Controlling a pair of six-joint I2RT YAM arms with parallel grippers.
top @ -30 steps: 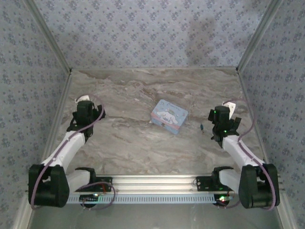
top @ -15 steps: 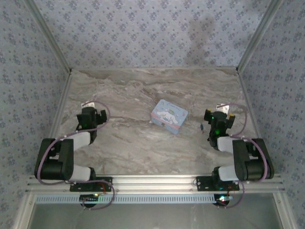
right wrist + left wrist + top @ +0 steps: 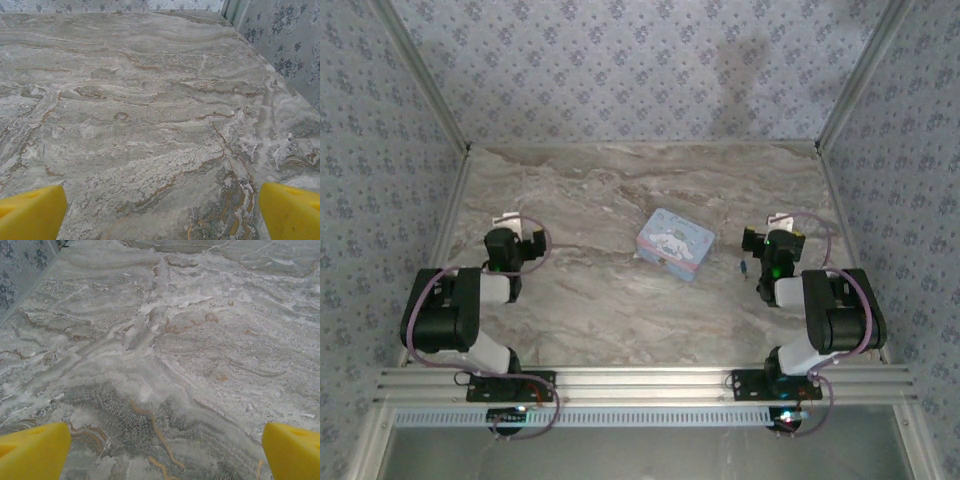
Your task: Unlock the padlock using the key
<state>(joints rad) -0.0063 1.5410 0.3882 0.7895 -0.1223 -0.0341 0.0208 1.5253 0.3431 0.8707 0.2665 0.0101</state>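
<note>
- Right end effector [image 3: 160, 212]: released, yellow fingertips [image 3: 30, 212] spread wide at the bottom corners of its wrist view, nothing between them. It faces across bare marble toward the far right corner wall [image 3: 280, 30].
- Left end effector [image 3: 164, 452]: also released and empty, fingertips [image 3: 292, 452] wide apart over the tabletop [image 3: 610, 300].
- Key [image 3: 744, 268]: a tiny dark speck on the tabletop, between the pale blue tin box [image 3: 675, 243] and the right arm [image 3: 835, 320], apart from the tin and just beside the right wrist.
- Padlock: at the front latch of the tin box.
- The relation that matters: from the top view, the key lies to the left of the right end effector and slightly nearer the bases, off the line the fingers point along. The right arm is far nearer; the left arm [image 3: 445, 320] is well apart, beyond the tin.
- Long axis: the speck reads as a short streak running near-to-far, but it is too small to be sure.
- Judgement: nothing grasped yet. The right wrist likely needs to swing left and tip down before closing.
</note>
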